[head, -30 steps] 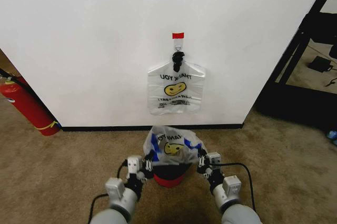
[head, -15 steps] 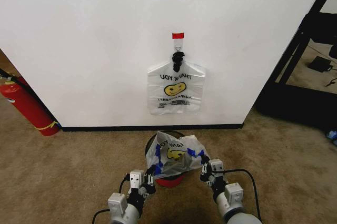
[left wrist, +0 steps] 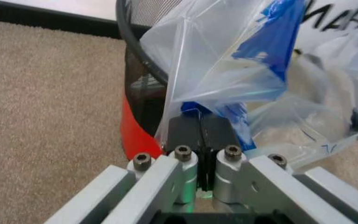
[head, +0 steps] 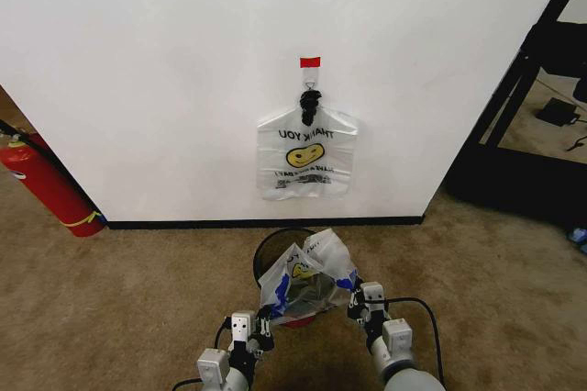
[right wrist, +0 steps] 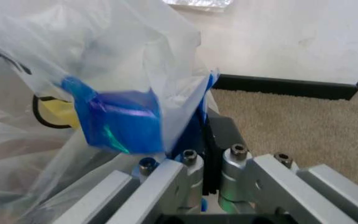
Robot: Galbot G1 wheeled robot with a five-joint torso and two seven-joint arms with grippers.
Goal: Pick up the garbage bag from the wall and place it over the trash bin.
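- Head view: the garbage bag (head: 305, 278) sits crumpled over the near rim of the trash bin (head: 272, 249), at 6 o'clock below the wall (head: 165, 88).
- Left gripper (head: 263, 316) pinches its blue patch at 7 o'clock.
- Right gripper (head: 352, 292) pinches the opposite edge at 5 o'clock.

Bright, even light; soft wrist-view blur.

**Film, mesh, metal and carpet**

The garbage bag (head: 307, 279) is thin, glossy, crinkled translucent plastic film with shiny blue patches. The trash bin (head: 275, 249) is matt black wire mesh over a smooth red plastic-looking base. The left gripper (left wrist: 205, 137) and right gripper (right wrist: 203, 135) show brushed silvery metal with matt black pads. The floor (head: 110, 299) is rough beige carpet; the wall (head: 165, 79) is smooth, matt white.
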